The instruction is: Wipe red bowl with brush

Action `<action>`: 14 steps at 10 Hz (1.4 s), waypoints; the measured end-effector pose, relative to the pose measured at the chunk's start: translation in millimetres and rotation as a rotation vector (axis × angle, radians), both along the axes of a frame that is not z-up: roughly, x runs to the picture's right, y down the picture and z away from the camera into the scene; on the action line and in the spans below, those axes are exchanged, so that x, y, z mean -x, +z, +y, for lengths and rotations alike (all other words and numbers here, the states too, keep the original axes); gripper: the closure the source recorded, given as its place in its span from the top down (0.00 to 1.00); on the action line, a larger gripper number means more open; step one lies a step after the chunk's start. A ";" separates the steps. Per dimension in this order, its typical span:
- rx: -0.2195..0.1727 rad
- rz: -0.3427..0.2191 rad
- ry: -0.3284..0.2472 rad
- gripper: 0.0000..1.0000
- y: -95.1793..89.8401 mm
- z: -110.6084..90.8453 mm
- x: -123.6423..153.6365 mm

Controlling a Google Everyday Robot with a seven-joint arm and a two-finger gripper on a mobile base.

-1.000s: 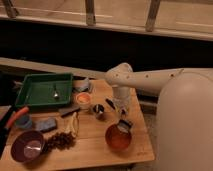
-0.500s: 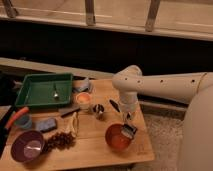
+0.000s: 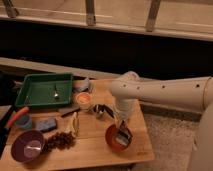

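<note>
Hand [image 3: 121, 129] is hovering over the near-right part of the worktop [image 3: 95, 149], closed tight and apparently pinching the brush [image 3: 123, 135]. Exact grip pt is hard to make out. Red bowl [image 3: 112, 144] is sitting directly under the hand, so no sideways reach is needed. The relation that matters is vertical: brush is pointing steeply down from the hand into the bowl, w/ its pale head lying at the inside, right of centre, looking to be touching or just off the surface. Long axis is running near-upright, tilting slightly to the right. Only one arm here, coming in from the right side.

Judging next move: short sweeps inside the bowl, keeping the head low. Bowl may be sliding if pushed, since nothing is holding it.

Counts:
- 1 red bowl, 1 brush.
- 1 purple bowl [image 3: 27, 146], lying near left.
- 1 small orange-rimmed cup [image 3: 84, 101], standing mid worktop, left of the arm.
- 1 green tray [image 3: 30, 92], lying far left.
- 1 orange-handled tool [image 3: 17, 117], lying at the left edge.

All but the red bowl and brush are sitting well apart from the hand.
</note>
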State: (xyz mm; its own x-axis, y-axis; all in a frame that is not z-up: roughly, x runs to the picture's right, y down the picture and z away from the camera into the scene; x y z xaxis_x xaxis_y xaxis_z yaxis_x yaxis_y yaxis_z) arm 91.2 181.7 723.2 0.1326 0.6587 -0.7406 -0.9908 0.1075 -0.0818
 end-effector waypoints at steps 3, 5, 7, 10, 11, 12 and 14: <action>0.012 -0.033 0.000 0.00 15.0 3.1 13.4; 0.012 -0.042 -0.002 0.00 26.7 -1.3 18.8; -0.003 -0.025 -0.002 0.00 33.4 -11.3 14.3; -0.057 0.050 0.004 0.00 18.4 -29.1 -1.4; -0.062 0.076 0.018 0.00 14.0 -27.7 -12.1; -0.062 0.089 0.028 0.00 12.0 -25.0 -19.9; -0.051 0.089 0.046 0.00 3.4 -14.6 -26.5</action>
